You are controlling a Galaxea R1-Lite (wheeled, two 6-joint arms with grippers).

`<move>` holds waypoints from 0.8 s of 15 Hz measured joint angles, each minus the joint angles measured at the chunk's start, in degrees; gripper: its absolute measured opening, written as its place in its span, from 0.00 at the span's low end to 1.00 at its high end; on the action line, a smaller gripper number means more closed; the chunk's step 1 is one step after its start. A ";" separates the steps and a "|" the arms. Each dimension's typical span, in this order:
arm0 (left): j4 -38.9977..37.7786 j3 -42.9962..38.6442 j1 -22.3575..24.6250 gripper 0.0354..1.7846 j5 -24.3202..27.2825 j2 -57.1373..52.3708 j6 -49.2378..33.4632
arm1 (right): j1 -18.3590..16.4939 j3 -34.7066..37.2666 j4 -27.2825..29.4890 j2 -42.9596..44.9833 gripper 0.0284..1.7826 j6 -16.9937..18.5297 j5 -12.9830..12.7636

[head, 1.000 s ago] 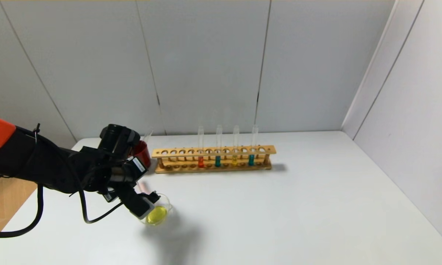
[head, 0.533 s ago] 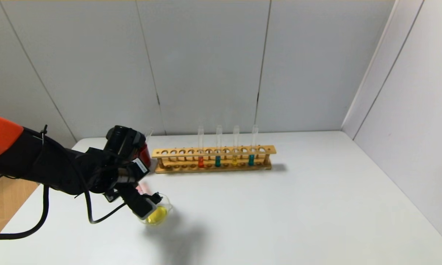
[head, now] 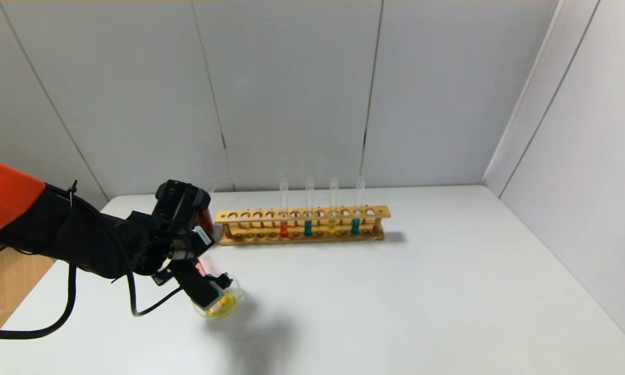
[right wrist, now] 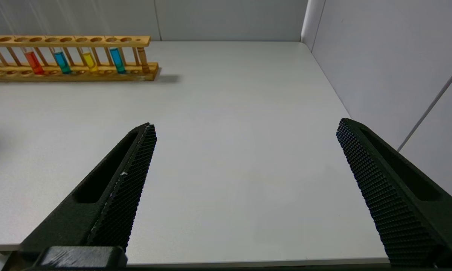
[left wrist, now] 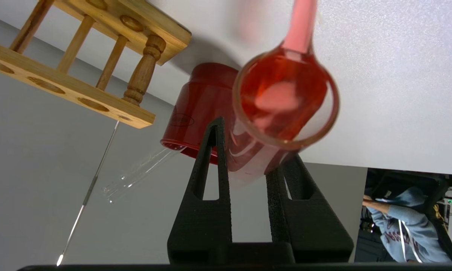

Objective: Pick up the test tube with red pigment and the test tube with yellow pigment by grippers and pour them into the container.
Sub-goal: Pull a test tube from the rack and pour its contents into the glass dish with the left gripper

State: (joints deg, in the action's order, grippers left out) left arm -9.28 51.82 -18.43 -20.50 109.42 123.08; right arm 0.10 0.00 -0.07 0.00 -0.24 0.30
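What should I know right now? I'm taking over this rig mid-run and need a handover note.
Left gripper: shut on the test tube with red pigment, tipped over the container.
Right gripper: open, idle above the table.
Done: the container holds yellow liquid; an empty tube rests in the red cup.
Left: finish the red pour, then put the tube away.
The rack holds four other tubes.
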 joint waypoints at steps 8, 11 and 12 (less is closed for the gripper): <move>-0.12 0.02 0.05 0.16 -0.91 0.04 2.58 | 0.00 0.00 0.00 0.00 0.98 0.00 0.02; -0.12 0.11 -0.02 0.16 -1.21 0.06 3.19 | -0.02 0.00 0.00 0.00 0.98 0.00 0.02; -0.12 0.11 0.00 0.16 -1.23 0.09 3.17 | -0.05 0.00 0.00 0.00 0.98 0.00 0.02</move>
State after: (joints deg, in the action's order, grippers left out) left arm -9.40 51.93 -18.43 -21.74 109.51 126.25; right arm 0.05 0.00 -0.07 0.00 -0.24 0.33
